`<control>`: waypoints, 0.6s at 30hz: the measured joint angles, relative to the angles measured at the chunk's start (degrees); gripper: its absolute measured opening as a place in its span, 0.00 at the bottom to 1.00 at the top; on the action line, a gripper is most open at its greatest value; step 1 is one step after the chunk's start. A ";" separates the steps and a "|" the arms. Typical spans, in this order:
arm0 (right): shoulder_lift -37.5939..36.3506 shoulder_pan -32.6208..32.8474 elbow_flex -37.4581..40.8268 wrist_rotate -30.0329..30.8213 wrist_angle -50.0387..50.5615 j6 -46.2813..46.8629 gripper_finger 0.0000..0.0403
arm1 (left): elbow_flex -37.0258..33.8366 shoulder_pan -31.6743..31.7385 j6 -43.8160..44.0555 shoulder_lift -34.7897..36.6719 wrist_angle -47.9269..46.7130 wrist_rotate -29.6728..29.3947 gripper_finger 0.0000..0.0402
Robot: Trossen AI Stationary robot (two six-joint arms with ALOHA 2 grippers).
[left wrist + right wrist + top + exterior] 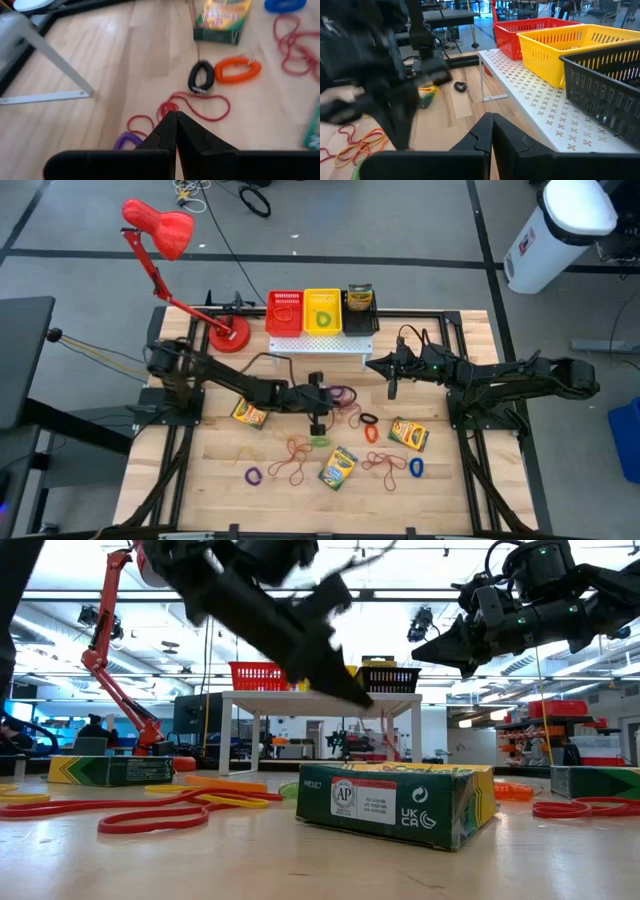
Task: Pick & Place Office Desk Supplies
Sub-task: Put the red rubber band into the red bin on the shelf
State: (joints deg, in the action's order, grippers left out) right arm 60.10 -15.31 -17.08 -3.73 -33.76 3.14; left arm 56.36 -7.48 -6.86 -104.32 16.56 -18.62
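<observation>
Three yellow-and-green crayon boxes lie flat on the wooden table, and a fourth stands in the black basket. Loose rubber bands in red, orange, purple, blue and green are strewn between them. My left gripper hangs mid-table, a little above the wood, shut on nothing, above a red rubber band. A black coil and an orange coil lie just beyond it. My right gripper is shut on nothing, in the air in front of the white rack. My left gripper holds nothing at its very fingertips, which slant down toward the table's right side. The band's long loop lies slack on the wood beyond the tips.
A white perforated rack at the far edge carries a red, a yellow and a black basket. The red desk lamp stands at the far left. A purple band lies beside my left fingers.
</observation>
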 joint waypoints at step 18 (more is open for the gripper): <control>0.00 -0.02 -0.04 0.00 0.40 -0.01 0.05 | -0.13 -4.81 3.87 19.33 -8.55 -1.92 0.02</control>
State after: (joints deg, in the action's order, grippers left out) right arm 60.10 -15.33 -17.12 -3.73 -33.35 3.14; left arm 56.23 -12.29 -2.99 -84.98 8.01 -20.55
